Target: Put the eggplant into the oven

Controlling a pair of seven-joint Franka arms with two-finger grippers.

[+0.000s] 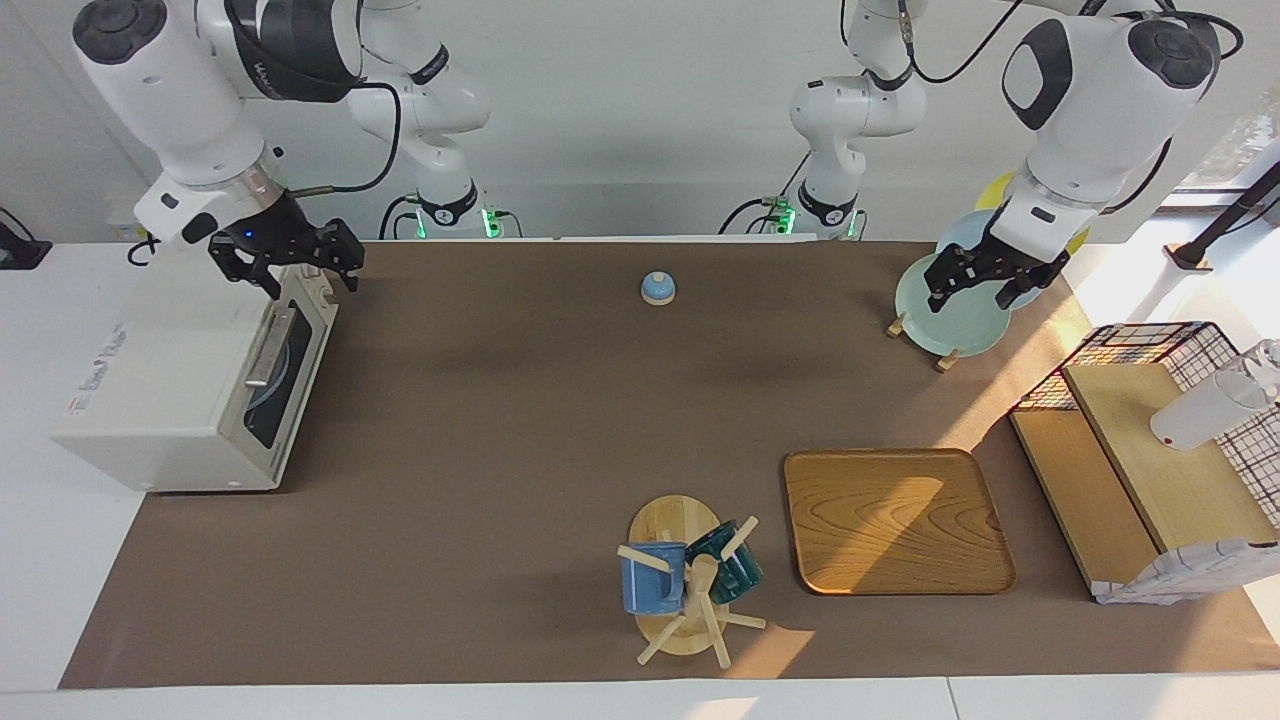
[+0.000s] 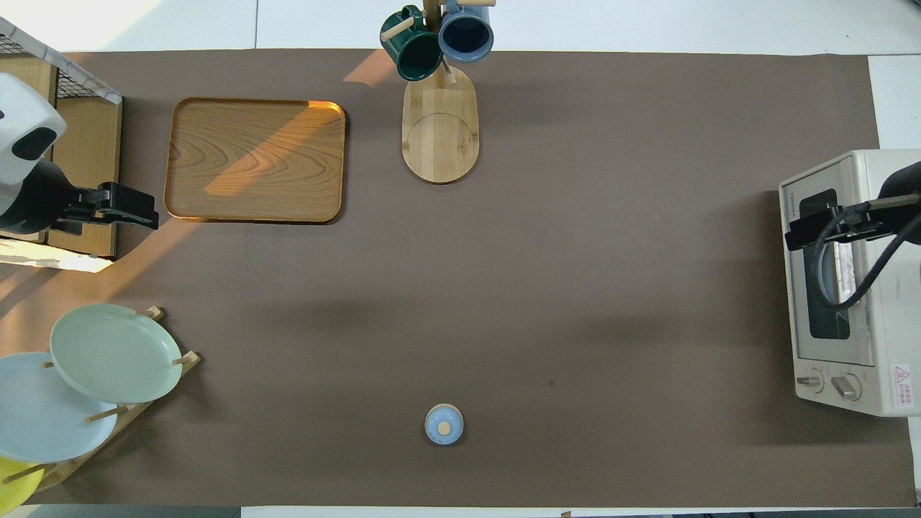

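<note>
The off-white oven [image 1: 170, 400] [image 2: 881, 316] stands at the right arm's end of the table with its dark glass door [image 1: 268, 400] shut. Something pale and round shows dimly through the glass. The eggplant is out of view. My right gripper [image 1: 290, 268] [image 2: 809, 230] hangs open and empty just above the oven's top front edge, at the corner nearer the robots. My left gripper [image 1: 985, 285] [image 2: 133, 208] is open and empty in the air at the left arm's end, by the plate rack [image 1: 945, 315], and that arm waits.
A small blue bell [image 1: 658, 288] sits mid-table near the robots. A wooden tray [image 1: 895, 520], a mug tree [image 1: 690, 585] with two mugs, and a wooden shelf with a wire basket [image 1: 1150, 470] stand farther from the robots.
</note>
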